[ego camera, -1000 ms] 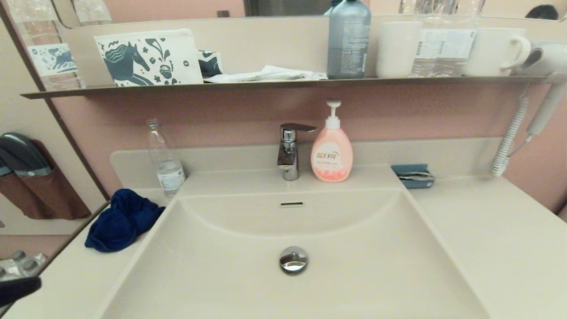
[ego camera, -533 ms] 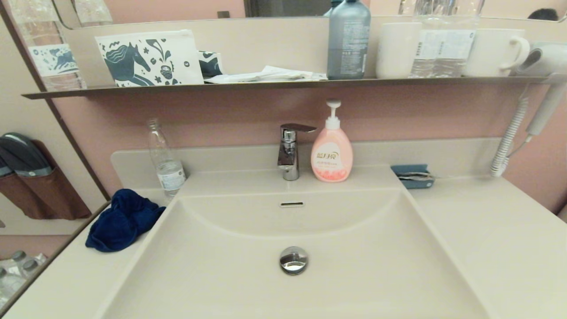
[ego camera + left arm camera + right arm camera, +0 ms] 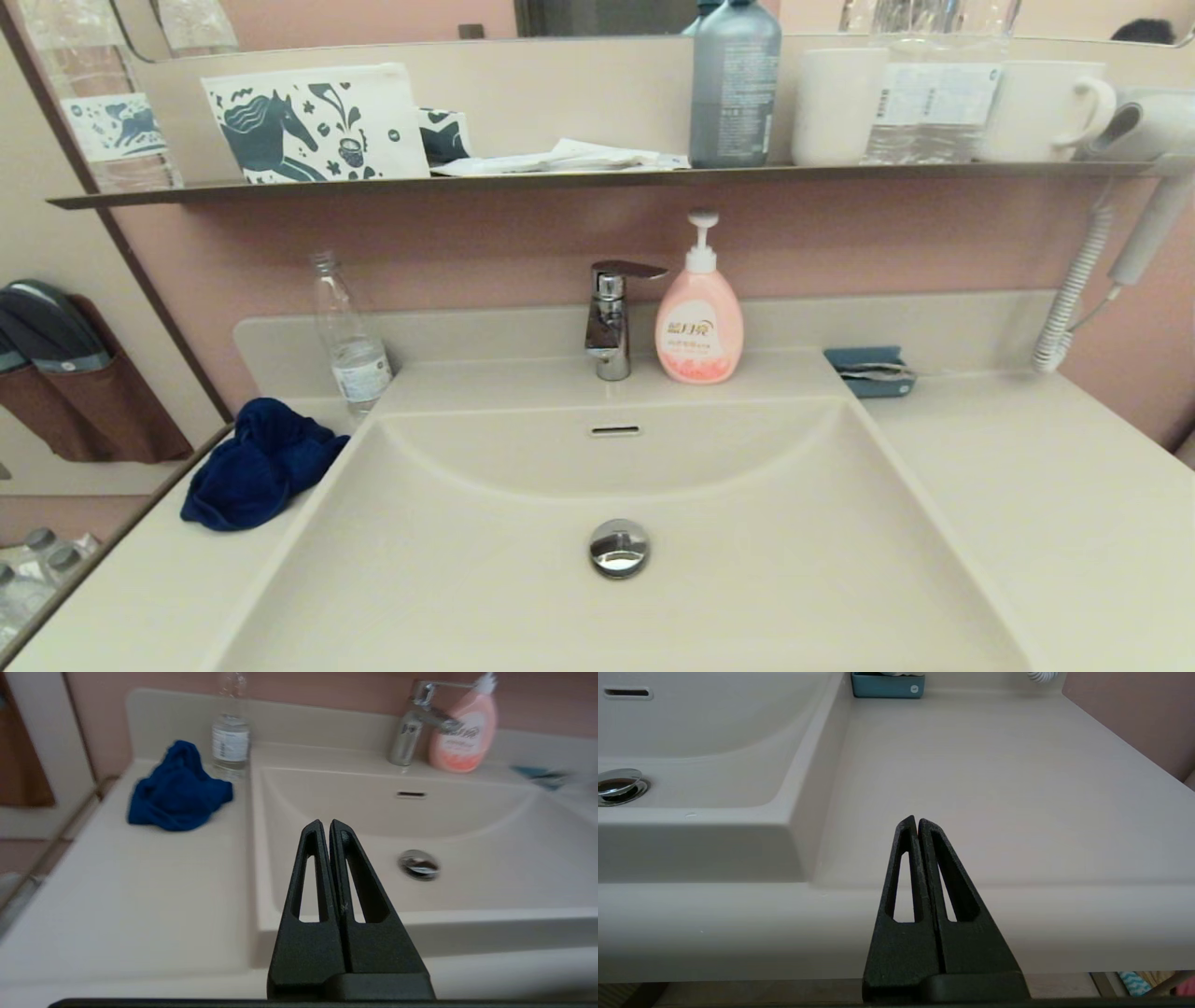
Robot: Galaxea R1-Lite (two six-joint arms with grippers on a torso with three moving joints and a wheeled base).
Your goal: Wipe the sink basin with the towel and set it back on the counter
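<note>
Blue and crumpled, the towel (image 3: 261, 464) lies in a loose heap on the counter (image 3: 1027, 485) at the far left, just beside the rim of the sink basin (image 3: 485, 597) and in front of a clear plastic bottle (image 3: 350, 336). A second ago a dark tip of the left arm showed at the lower left corner of the head view; it has since slipped out of that view, while the towel has not moved.

Further right, the basin is bare, with its chrome drain plug (image 3: 618, 547) in the middle and the overflow slot (image 3: 614, 430) above it. A chrome faucet (image 3: 611, 317) and a pink soap bottle (image 3: 699, 313) stand behind the basin.

The left gripper (image 3: 325, 823) hangs off the front edge of the vanity, fingers pressed together and holding nothing, well apart from the towel. The right gripper (image 3: 916, 820) is parked low before the right stretch of counter, fingers likewise pressed together and empty.

With the towel on the counter and both arms drawn back, the task looks finished, or possibly not begun; the pictures alone cannot settle which.
</note>
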